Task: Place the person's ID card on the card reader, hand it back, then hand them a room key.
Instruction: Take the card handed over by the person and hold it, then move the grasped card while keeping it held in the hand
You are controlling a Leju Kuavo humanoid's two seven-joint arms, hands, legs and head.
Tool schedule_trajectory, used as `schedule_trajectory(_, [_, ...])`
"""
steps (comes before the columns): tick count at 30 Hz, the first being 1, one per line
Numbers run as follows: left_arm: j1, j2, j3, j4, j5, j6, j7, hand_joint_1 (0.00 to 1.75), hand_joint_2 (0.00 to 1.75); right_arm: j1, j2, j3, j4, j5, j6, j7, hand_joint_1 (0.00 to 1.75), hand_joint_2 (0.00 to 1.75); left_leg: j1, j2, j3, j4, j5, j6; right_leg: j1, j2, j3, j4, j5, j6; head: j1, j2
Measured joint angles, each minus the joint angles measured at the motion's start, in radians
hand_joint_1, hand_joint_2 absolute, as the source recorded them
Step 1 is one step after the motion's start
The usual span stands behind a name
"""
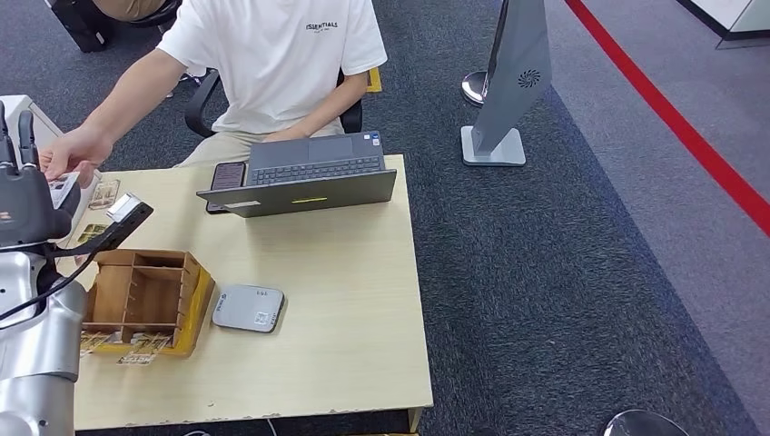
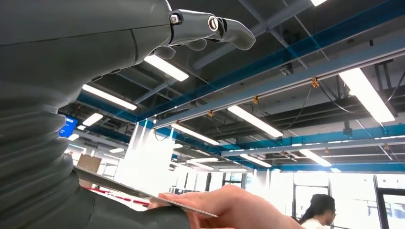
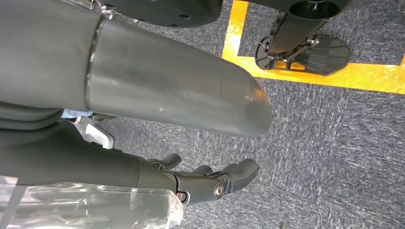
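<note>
My left hand (image 1: 23,195) is raised at the table's far left edge with its fingers (image 2: 210,26) spread well apart from the thumb. A person's hand (image 1: 68,153) reaches to it and pinches a thin card (image 2: 143,194) by its edge; the card's other end lies against the lower part of my hand. The person's fingers (image 2: 229,205) are on the card and mine are not closed on it. The grey flat card reader (image 1: 248,307) lies on the table with nothing on it. My right hand (image 3: 210,183) hangs over the carpet, fingers loosely bent and holding nothing.
A wooden compartment box (image 1: 145,295) stands left of the reader, with loose cards (image 1: 136,347) in front of it and more cards (image 1: 103,193) behind. An open laptop (image 1: 309,177) and a phone (image 1: 227,174) sit at the far edge before the seated person (image 1: 272,64).
</note>
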Motion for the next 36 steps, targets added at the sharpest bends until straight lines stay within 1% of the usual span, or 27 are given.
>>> schedule_trajectory(1, [-0.001,0.003,-0.003,0.006,0.003,0.000,0.000,1.75,1.75,0.000,0.000,0.000,0.000,0.001,0.000,-0.001,0.00,0.00,0.000,0.000,0.000,0.000,0.000,0.000,0.000,0.000,0.000,0.000,0.000,0.000,0.000,0.000])
schedule_trajectory(8, [-0.003,0.016,-0.019,0.053,0.017,0.001,-0.001,1.75,1.75,0.001,0.000,0.000,0.001,0.007,0.002,-0.015,0.00,0.00,0.000,0.000,0.000,0.000,0.000,0.000,0.000,0.000,-0.001,0.000,0.000,0.000,0.000,0.000])
schedule_trajectory(19, [-0.031,0.016,-0.044,0.117,0.039,0.001,0.007,1.75,1.75,0.003,0.000,0.000,0.001,0.019,0.003,-0.008,0.00,0.00,0.000,0.000,-0.001,0.000,0.000,0.000,0.000,0.000,-0.001,0.000,0.000,0.000,0.000,0.000])
schedule_trajectory(27, [-0.047,0.010,-0.052,0.156,0.094,0.001,-0.030,1.75,1.75,0.003,0.000,-0.001,0.001,0.026,0.000,-0.001,0.00,0.00,0.000,0.000,-0.001,0.000,0.000,0.000,0.000,0.000,-0.002,0.000,0.000,0.000,0.000,0.000])
schedule_trajectory(30, [-0.038,-0.005,-0.060,0.144,0.124,0.002,-0.074,1.75,1.75,0.004,0.000,-0.002,0.001,0.026,0.000,-0.002,0.00,0.00,0.000,0.000,-0.001,0.000,0.000,0.000,0.000,0.000,-0.002,0.000,0.000,0.000,0.000,0.000])
schedule_trajectory(32, [-0.013,-0.025,-0.068,0.105,0.151,0.002,-0.112,1.75,1.75,0.006,0.000,-0.003,0.001,0.026,0.000,-0.003,0.00,0.00,0.000,0.000,-0.001,0.000,0.000,0.000,0.000,0.000,-0.002,0.000,0.000,0.000,0.000,0.000])
schedule_trajectory(34, [0.029,-0.051,-0.082,0.046,0.171,0.003,-0.143,1.75,1.75,0.010,0.000,-0.006,0.001,0.026,-0.001,-0.005,0.00,0.00,0.000,0.000,-0.002,0.000,0.000,0.001,0.000,0.000,-0.002,0.000,0.000,0.000,0.000,0.000])
schedule_trajectory(36, [0.086,-0.081,-0.106,-0.027,0.169,0.003,-0.152,1.75,1.75,0.015,0.000,-0.009,0.001,0.025,-0.002,-0.007,0.00,0.00,-0.001,0.000,-0.002,0.000,-0.001,0.001,-0.001,0.000,-0.002,0.000,0.000,0.001,0.000,0.000])
